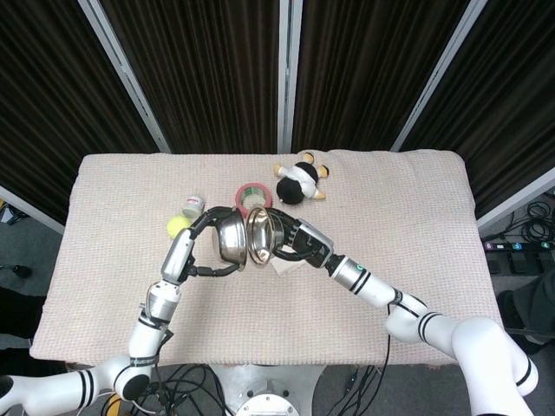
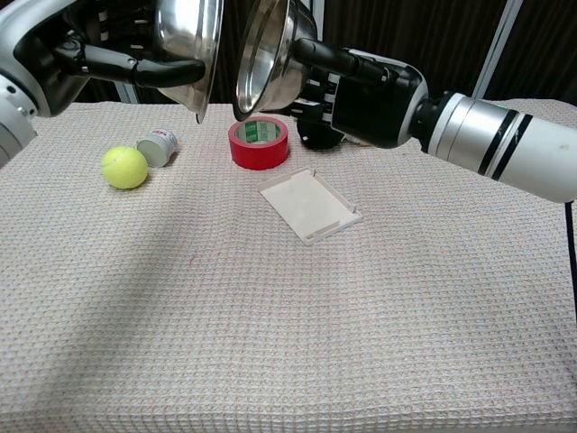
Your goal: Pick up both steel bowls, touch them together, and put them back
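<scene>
Chest view gives us the clearest read, so we start at the far left, where a yellow-green ball (image 2: pixel 123 167) and a small white container (image 2: pixel 159 147) lie on the cloth-covered counter (image 2: pixel 270 343); the container shows some red print, too small for us to read. Above them our left robot hand (image 2: pixel 108 54) is clamped on the left steel bowl (image 2: pixel 189 45), held high and tipped on edge. Next across, the right steel bowl (image 2: pixel 270 54) hangs just beside it, also tipped, with a narrow gap showing between the rims in this view. In the head view the two bowls appear to meet over the middle of the counter, so we cannot tell whether they touch. The right robot hand (image 2: pixel 365 86) is clamped on that second bowl. Below sit a red tape roll (image 2: pixel 260 142), a white tray (image 2: pixel 310 206), and a black-and-white plush toy (image 1: pixel 299 180), with no legible writing on any of them. We judge the touching step is in hand; the next move calls for a gentle closing of rims, then separating and lowering each bowl back to its own side.
</scene>
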Controlling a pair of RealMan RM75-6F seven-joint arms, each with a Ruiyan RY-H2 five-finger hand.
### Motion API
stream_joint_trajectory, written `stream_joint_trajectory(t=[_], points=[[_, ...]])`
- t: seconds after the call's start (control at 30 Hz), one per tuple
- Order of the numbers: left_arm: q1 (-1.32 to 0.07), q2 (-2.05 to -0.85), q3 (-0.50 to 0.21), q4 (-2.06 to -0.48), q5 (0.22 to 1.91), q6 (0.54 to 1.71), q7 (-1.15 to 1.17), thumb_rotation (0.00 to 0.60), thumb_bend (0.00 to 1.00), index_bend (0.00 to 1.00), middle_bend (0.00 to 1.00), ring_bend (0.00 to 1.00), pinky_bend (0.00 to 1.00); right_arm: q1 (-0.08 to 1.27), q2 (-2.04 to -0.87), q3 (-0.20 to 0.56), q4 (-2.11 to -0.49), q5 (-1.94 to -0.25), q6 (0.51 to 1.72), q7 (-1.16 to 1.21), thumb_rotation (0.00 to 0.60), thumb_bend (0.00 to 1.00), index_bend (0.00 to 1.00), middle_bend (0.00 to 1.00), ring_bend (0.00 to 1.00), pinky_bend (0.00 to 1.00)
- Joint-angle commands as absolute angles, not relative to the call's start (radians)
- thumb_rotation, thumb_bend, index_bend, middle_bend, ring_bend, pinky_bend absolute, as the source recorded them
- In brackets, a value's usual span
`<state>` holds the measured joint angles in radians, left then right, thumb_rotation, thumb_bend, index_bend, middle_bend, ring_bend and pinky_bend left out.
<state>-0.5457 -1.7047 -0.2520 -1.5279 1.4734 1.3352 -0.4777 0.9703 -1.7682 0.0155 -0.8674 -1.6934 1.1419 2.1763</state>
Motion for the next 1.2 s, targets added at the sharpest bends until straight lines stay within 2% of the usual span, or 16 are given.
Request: stream_joint_trajectory(t=[0.03,0.33,0.7,1.2], points=[[-0.551,-1.718,-0.257,-1.526,1.48,1.35,-0.453,0.6,0.2,0.47,0.42,0.41,0.65,0.989,-1.777,0.024,-0.867,-1.688,1.129,2.179,0.6,0.24,0.52,0.37,0.25,0.37],[-0.564,-1.768,-0.26,-1.505,1.485,1.376,-0.366,0.6,0.2,0.48,0.42,0.41,0.65,1.036,-1.811,0.039,-0.855,-1.684,1.125,2.206,0.6,0.24,0.53,0.37,0.25,0.37],[-0.535,-1.736,-0.274,-1.497,1.47,1.418,-0.394,0.6,0.21,0.48,0.43,0.42,0.65,0.995,-1.789,0.015,-0.834,-1.659,1.144,2.219,0.6,0.24,0.53,0.37,0.25,0.37],[-0.586,-1.752,-0.275,-1.498,1.486,1.367,-0.367,0.6,0.21,0.48,0.43,0.43,0.65,1.074,-1.813,0.023,-0.832,-1.68,1.105,2.214,0.6,0.24,0.53,0.37,0.25,0.37]])
